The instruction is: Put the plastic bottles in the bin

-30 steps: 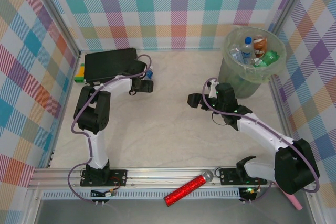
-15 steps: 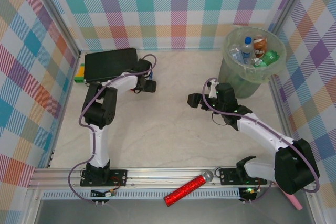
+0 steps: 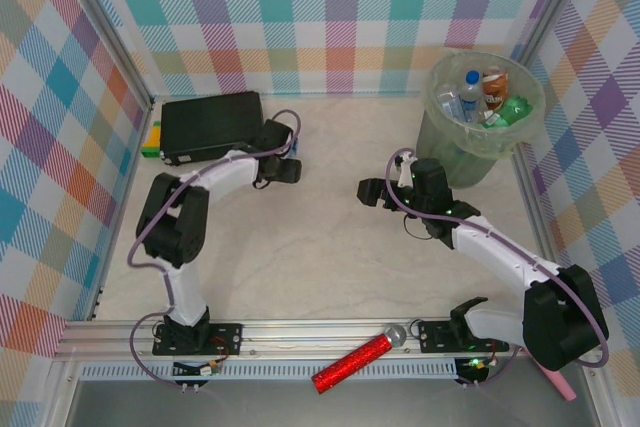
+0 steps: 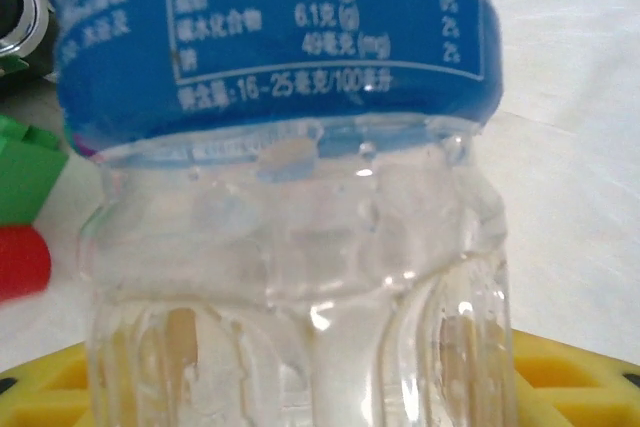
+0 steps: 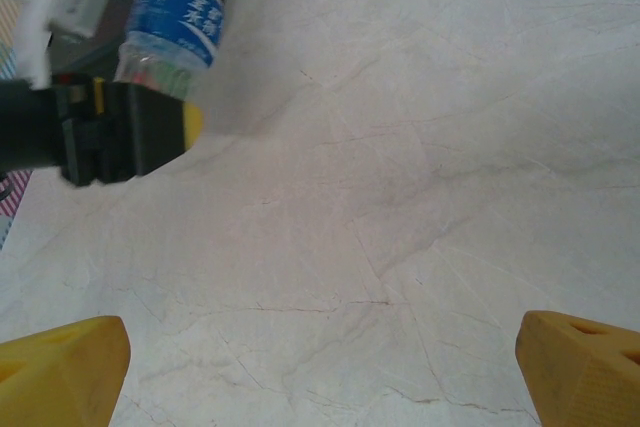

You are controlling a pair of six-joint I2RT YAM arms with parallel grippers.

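Top external: left gripper (image 3: 284, 169) clamps blue-labelled bottle (image 4: 280, 37) beside black case (image 3: 208, 125), far-left corner of table (image 3: 320, 257). Right gripper (image 3: 367, 190) wide open, empty, over open centre; bin (image 3: 445, 142) far-right corner.

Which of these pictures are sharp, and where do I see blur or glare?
Left wrist: the bottle is very close, its label print soft, with small glints on the clear plastic. Right wrist: the table is fairly sharp, the same bottle far off and blurred. Top external: evenly lit, sharp.
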